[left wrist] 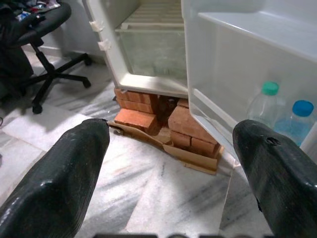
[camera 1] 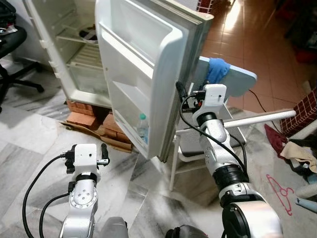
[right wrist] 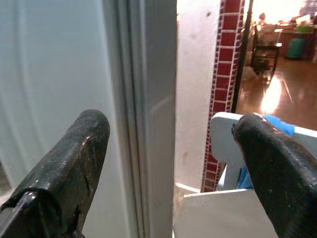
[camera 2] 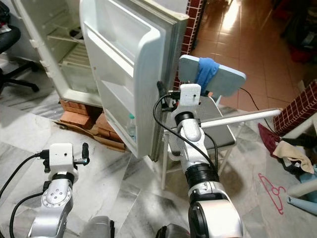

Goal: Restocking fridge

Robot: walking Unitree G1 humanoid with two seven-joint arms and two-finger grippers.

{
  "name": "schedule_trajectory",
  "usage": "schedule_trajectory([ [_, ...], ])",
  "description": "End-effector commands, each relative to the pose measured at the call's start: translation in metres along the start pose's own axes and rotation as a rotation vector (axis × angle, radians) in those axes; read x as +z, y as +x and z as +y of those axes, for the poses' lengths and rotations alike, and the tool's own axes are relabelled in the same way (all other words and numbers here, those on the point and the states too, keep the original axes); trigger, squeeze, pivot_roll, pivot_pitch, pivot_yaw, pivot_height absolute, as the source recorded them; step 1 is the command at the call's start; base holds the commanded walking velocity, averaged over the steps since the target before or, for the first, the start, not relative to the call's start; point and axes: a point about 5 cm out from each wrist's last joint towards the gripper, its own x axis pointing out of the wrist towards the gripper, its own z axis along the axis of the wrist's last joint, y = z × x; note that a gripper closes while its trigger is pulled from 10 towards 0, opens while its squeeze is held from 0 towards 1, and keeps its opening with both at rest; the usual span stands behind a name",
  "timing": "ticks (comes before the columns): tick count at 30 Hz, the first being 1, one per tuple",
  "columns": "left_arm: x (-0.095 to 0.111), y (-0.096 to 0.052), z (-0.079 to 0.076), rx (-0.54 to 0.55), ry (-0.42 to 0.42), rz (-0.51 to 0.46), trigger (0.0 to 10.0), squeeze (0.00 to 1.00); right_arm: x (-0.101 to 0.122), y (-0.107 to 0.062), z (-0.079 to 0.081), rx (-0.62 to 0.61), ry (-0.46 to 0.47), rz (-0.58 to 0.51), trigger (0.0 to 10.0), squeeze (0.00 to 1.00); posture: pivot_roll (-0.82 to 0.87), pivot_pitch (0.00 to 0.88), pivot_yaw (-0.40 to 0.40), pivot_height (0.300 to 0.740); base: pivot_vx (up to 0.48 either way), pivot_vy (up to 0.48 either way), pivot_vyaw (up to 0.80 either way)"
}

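Right gripper point(right wrist: 173, 163), jaws wide, straddles the free vertical edge of the fridge door point(camera 1: 148, 74), nearer arm. Left gripper point(left wrist: 168, 168) hangs low, jaws wide (idle). Bottles point(left wrist: 280, 116) stand in the door's bottom shelf.

You get even daylight and sharp head views; glare burns the tiled floor point(camera 1: 237, 20) beyond the right gripper point(right wrist: 171, 173). Your wrist views blur the near fingers point(left wrist: 54, 183), and that glare blooms.
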Motion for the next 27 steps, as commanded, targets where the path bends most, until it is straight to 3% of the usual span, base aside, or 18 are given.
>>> schedule_trajectory([
  [1,0.002,0.0,0.003,0.014,0.001,-0.005,10.0,0.0,0.007,0.006,0.005,0.005,0.026,-0.024,10.0,0.0,0.19,0.021,-0.084,0.74,0.0,0.0,0.0],
  [5,0.002,-0.001,0.002,0.01,-0.001,-0.004,10.0,0.0,0.012,0.011,0.017,0.061,0.091,-0.039,10.0,0.0,0.19,0.021,-0.08,0.74,0.0,0.0,0.0],
  [6,0.002,-0.001,0.0,-0.002,-0.004,-0.003,10.0,0.0,0.025,0.018,0.036,0.149,0.161,-0.087,10.0,0.0,0.19,0.018,-0.078,0.74,0.0,0.0,0.0],
  [10,0.003,0.001,-0.002,-0.011,-0.002,-0.006,10.0,0.0,0.045,0.026,0.059,0.236,0.22,-0.148,10.0,0.0,0.19,0.017,-0.08,0.74,0.0,0.0,0.0],
  [13,0.003,0.002,-0.003,-0.014,-0.002,-0.005,10.0,0.0,0.054,0.023,0.085,0.353,0.284,-0.171,10.0,0.0,0.19,0.017,-0.083,0.74,0.0,0.0,0.0],
  [16,0.002,0.0,-0.004,-0.016,-0.001,0.0,10.0,0.0,0.054,0.017,0.099,0.448,0.329,-0.172,10.0,0.0,0.19,0.019,-0.083,0.74,0.0,0.0,0.0],
  [20,0.001,0.0,-0.005,-0.02,-0.002,0.003,10.0,0.0,0.049,0.01,0.103,0.498,0.305,-0.169,10.0,0.0,0.19,0.021,-0.082,0.74,0.0,0.0,0.0],
  [27,0.001,-0.002,-0.006,-0.031,-0.004,0.005,10.0,0.0,0.031,-0.004,0.088,0.578,0.293,-0.102,10.0,0.0,0.18,0.031,-0.081,0.74,0.0,0.0,0.0],
])
